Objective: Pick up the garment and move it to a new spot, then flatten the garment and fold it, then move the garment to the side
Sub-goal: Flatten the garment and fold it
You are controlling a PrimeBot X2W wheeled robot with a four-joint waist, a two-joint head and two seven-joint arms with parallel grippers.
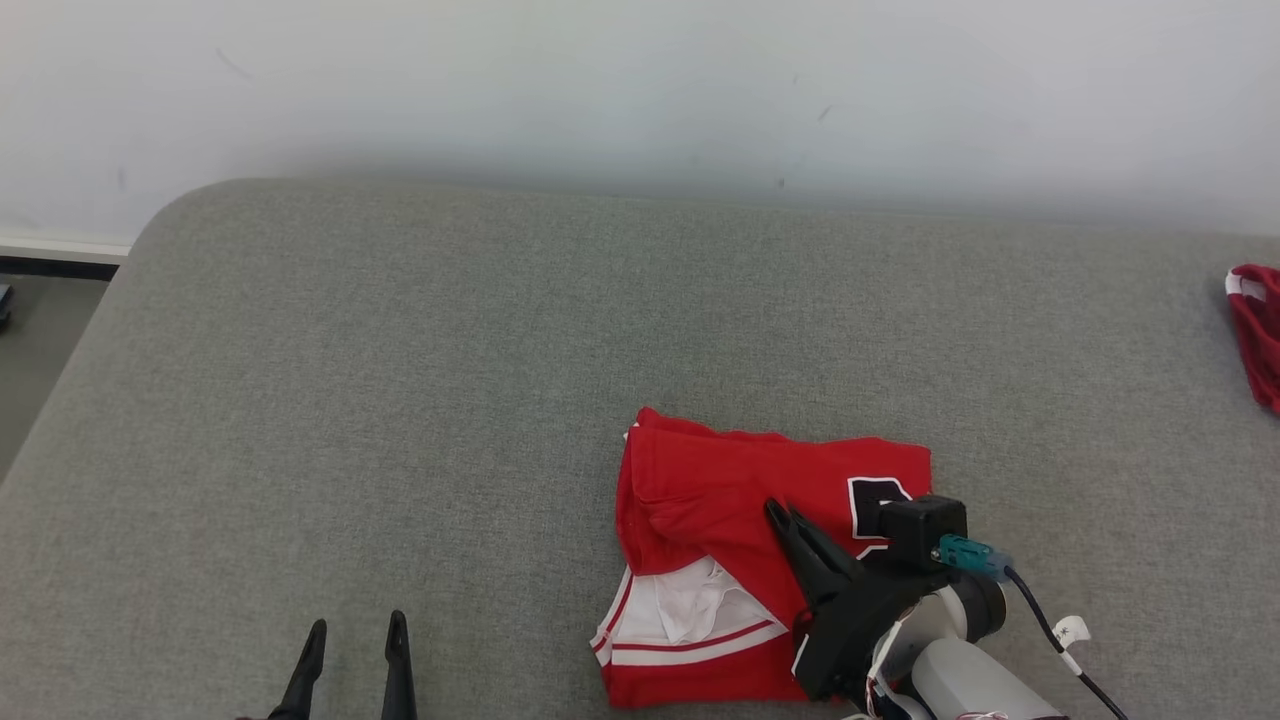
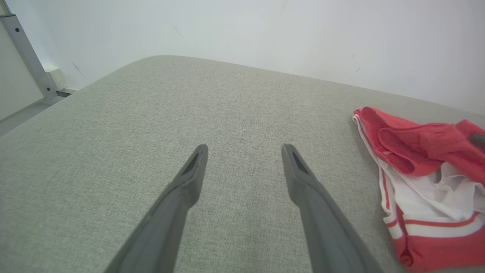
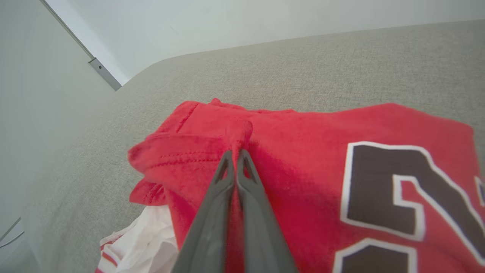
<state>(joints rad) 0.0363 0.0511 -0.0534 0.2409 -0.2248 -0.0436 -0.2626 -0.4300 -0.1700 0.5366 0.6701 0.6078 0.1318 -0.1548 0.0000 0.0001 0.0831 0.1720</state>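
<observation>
The garment (image 1: 740, 520) is a red jersey with white trim and a dark number, lying folded on the grey cushion, right of centre near the front edge. My right gripper (image 1: 775, 512) reaches onto it from the lower right. In the right wrist view the right gripper (image 3: 237, 153) is shut, pinching a raised ridge of the red garment (image 3: 303, 151). My left gripper (image 1: 355, 630) stands open at the lower left over bare cushion. In the left wrist view the left gripper (image 2: 244, 149) holds nothing, with the garment (image 2: 420, 170) lying off to its right.
The grey cushion (image 1: 400, 400) spreads wide to the left and back, ending at a pale wall (image 1: 640, 90). Another red and white cloth (image 1: 1258, 330) lies at the far right edge. The cushion's left corner rounds off toward the floor (image 1: 30, 350).
</observation>
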